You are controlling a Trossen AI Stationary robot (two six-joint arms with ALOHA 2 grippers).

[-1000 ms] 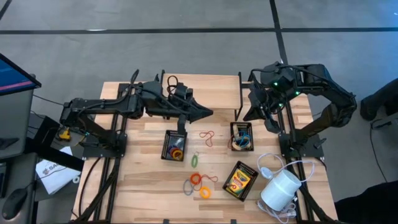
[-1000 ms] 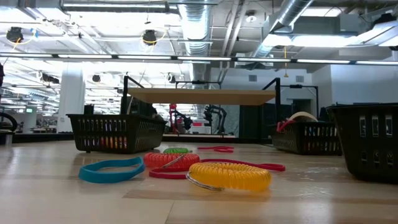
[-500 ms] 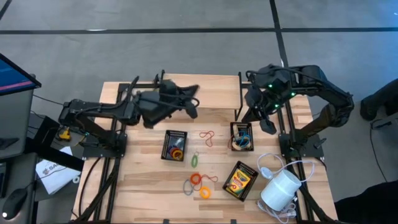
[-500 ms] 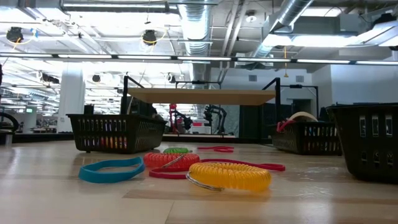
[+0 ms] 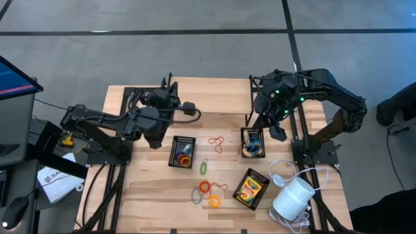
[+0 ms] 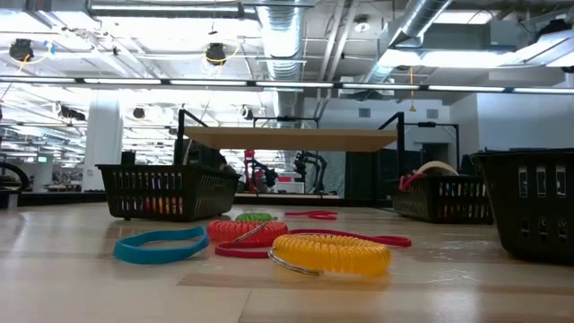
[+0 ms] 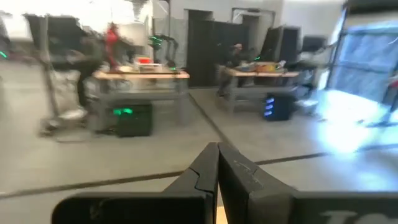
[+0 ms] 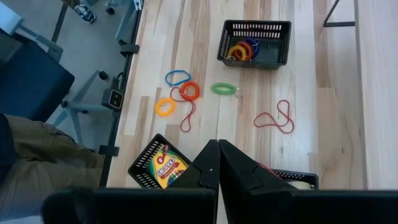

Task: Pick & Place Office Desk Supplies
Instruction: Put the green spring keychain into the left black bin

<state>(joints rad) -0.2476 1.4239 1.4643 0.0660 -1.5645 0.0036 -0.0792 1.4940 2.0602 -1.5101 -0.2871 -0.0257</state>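
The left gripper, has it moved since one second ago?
Yes. The left gripper has swung back from in front of the shelf toward the shelf's left end, fingers shut.

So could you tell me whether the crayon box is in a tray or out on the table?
In a tray: the crayon box lies face up inside a black mesh tray, whose rim frames it.

This is a large robotics lab or industrial workshop hall. The low view shows a high open ceiling with silver ventilation ducts (image 6: 287, 40) and long strip lights (image 6: 269, 85). The floor is grey concrete (image 5: 195, 52). Farther behind stand other wooden work tables (image 7: 140, 78) carrying equipment and dark metal frames.
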